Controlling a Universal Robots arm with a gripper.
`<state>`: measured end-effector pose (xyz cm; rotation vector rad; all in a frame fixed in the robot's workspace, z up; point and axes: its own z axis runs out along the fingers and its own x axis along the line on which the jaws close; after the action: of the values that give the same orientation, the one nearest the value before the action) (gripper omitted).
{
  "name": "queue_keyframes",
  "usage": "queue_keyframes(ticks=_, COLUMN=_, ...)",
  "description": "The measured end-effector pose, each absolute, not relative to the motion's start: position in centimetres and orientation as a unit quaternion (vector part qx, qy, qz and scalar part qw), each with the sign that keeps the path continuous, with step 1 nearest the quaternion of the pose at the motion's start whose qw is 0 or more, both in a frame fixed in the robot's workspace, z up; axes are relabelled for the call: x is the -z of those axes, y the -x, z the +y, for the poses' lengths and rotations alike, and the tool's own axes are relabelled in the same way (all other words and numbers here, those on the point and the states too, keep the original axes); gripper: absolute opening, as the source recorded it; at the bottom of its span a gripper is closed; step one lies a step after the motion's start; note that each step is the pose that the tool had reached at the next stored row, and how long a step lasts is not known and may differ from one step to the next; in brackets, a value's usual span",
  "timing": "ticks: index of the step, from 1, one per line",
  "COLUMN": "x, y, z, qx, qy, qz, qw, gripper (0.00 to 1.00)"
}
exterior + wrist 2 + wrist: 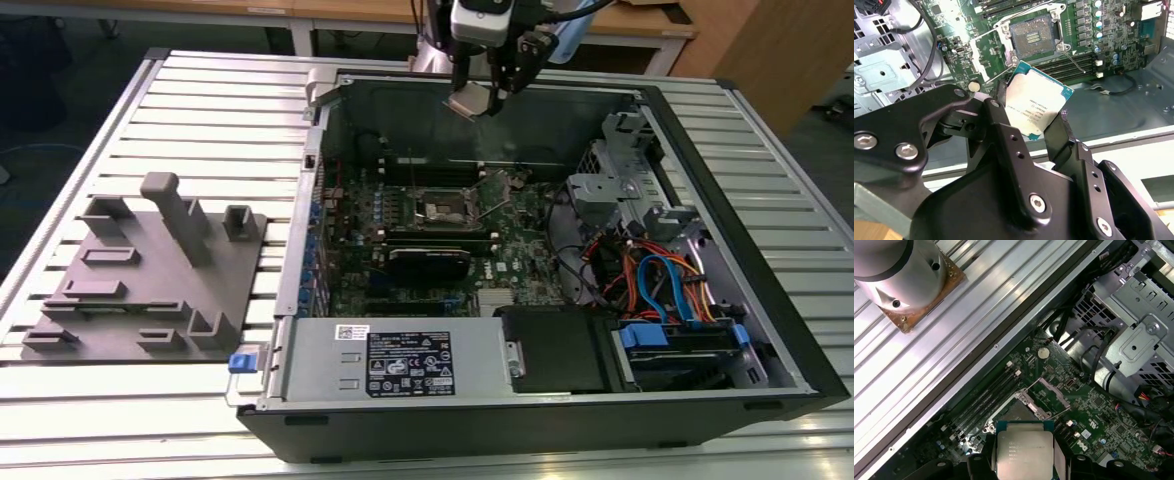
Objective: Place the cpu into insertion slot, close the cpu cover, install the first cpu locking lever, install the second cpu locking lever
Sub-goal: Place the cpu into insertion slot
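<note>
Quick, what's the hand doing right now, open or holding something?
Hand: part open, holding the cpu by its edges.

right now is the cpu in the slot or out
Out. The gripper holds the cpu by its edges in the air; the slot lies apart from it, its dark centre bare.

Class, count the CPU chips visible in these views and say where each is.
1: the cpu, gripped in the tool above the computer case; the insertion slot is empty.

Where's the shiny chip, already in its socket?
No, the end effector holds the cpu above the board, and the insertion slot sits empty.
</note>
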<state>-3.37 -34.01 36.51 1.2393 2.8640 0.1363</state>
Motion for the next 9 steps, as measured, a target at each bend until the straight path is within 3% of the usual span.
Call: queue_keyframes(ticks=9, x=-36.42, y=3.37, z=-34.01, qx=-0.043, qy=-0.469, qz=0.882, qw=0.012, gripper=0.54)
